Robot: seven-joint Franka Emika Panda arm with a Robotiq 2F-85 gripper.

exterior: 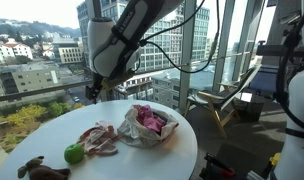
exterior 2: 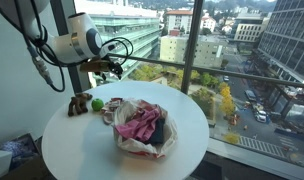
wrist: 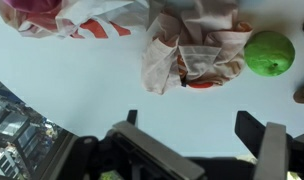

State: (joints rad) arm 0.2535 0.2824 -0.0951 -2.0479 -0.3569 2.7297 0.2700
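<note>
Gripper (exterior: 95, 90) spread wide, holding nothing, above the table (exterior: 178, 150).
In an exterior view I see the crumpled cloth (exterior: 97, 137) below and ahead of it. In an exterior view the cloth (exterior 2: 114, 106) lies near, beneath it. In the wrist view its 2 fingers (wrist: 262, 140) stand wide apart, with the cloth ahead and the green fruit (wrist: 269, 52) just beside that.

Crumpled pinkish cloth (wrist: 197, 55) on white table (wrist: 82, 90)

Arm (exterior: 127, 35) reaching down from above, wrist (exterior 2: 87, 42) just behind the fingers (wrist: 260, 142); fingers spread wide apart, gripping nothing, tips pointing downward.
</note>
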